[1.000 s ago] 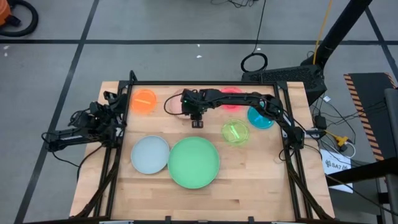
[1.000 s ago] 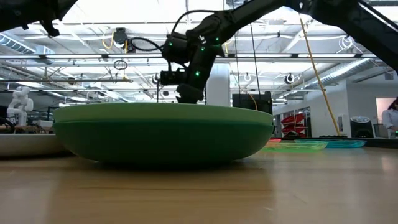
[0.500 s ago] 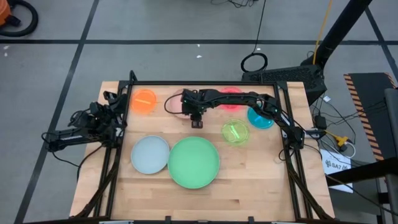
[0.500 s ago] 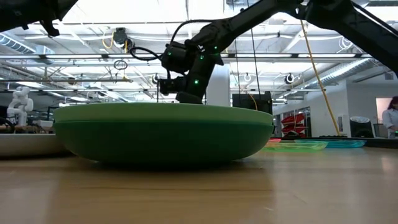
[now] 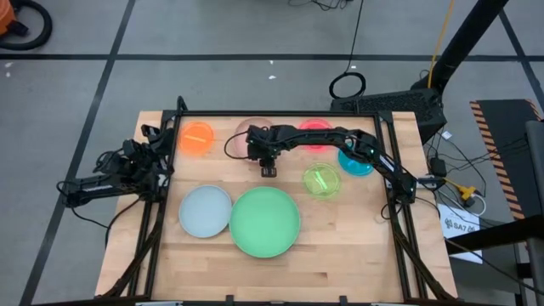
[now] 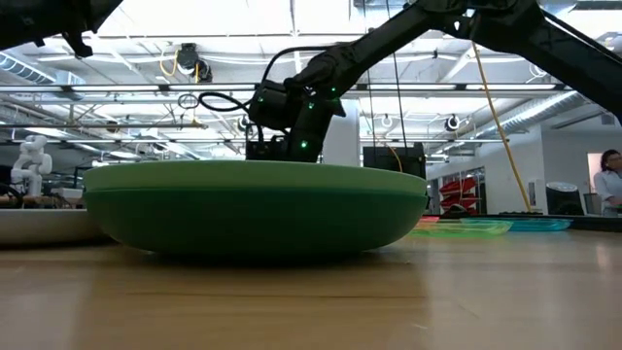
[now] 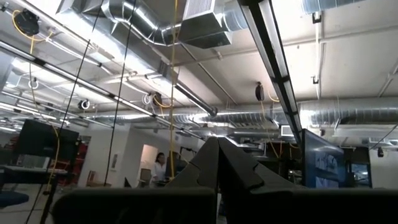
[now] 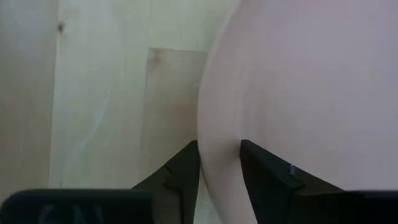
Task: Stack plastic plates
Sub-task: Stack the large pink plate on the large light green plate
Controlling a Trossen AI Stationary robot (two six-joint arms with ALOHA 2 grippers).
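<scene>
The right gripper (image 5: 269,158) is stretched far across the wooden table (image 5: 340,246) to the middle of its far side, and in the wrist view its 2 dark fingers (image 8: 186,168) stand a narrow gap apart with the rim of the medium round pale pink plastic plate (image 8: 298,93) sitting between them; I cannot tell whether they press on the rim. From above, that pink plate (image 5: 248,129) shows only as a pale arc behind the arm, just right of the small round orange plastic plate (image 5: 196,138) near the far left corner. The small round red-pink plastic plate (image 5: 316,126) lies mostly under the right arm on the far side, with the small round blue plastic plate (image 5: 357,164) near the right edge and the small round yellow-green plastic plate (image 5: 321,180) just beside it, toward the table's middle. At the near side the large round light green plastic plate (image 5: 264,221) sits touching or overlapping the medium round pale blue plastic plate (image 5: 205,211) on its left. In the low view the large plate (image 6: 255,209) fills the foreground and the gripper's tips are hidden behind it. The left gripper (image 5: 160,161) waits folded at the table's left edge, its wrist camera looking at the ceiling with the fingers (image 7: 217,168) closed together, holding nothing.
</scene>
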